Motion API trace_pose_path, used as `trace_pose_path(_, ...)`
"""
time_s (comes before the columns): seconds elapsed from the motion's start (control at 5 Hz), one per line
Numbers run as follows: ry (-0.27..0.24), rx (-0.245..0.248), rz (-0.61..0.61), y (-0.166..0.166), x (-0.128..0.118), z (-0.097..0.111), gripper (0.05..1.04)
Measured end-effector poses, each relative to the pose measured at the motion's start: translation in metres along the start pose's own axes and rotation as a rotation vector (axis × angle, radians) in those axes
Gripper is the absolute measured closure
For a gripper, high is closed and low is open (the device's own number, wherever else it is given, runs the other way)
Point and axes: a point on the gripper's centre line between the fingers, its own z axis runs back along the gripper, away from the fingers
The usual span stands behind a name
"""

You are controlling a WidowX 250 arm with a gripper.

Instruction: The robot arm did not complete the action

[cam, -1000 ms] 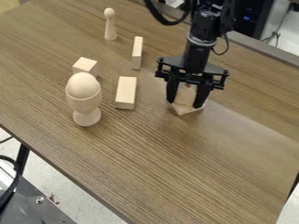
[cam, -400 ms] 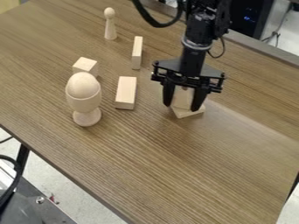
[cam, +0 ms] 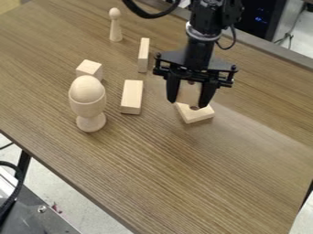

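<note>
Jutting in nearest, at seven to eight o'clock with twelve at the far side and the middle of the view as centre, is a grey panel with a bolt, lower than the table. A black cable curves beside it, near a dark table leg at eight. On the table, towards nine, a wooden cup stands upright with an egg in it. At three lies a flat wooden base, a dark round mark on it. Just above, between one and two, the gripper points down, a pale wooden block pinched between its two fingers; whether the block touches the base I cannot tell. An oblong lies between ten and eleven, between cup and gripper. Just behind the cup, also between ten and eleven, sits a cube. Farther off, near twelve, is a thin slat; at eleven a round-headed peg stands upright. The black arm comes in at one, before a dark case with blue lights.
</note>
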Motion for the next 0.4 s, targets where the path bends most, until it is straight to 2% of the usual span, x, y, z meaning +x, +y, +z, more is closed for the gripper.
trace_pose_path(0.2, 0.006, -0.028, 0.001, -0.0044, -0.0009, 0.0001, 0.472)
trace_pose_path(0.4, 0.033, -0.04, -0.022, -0.0089, -0.0019, -0.0085, 0.472)
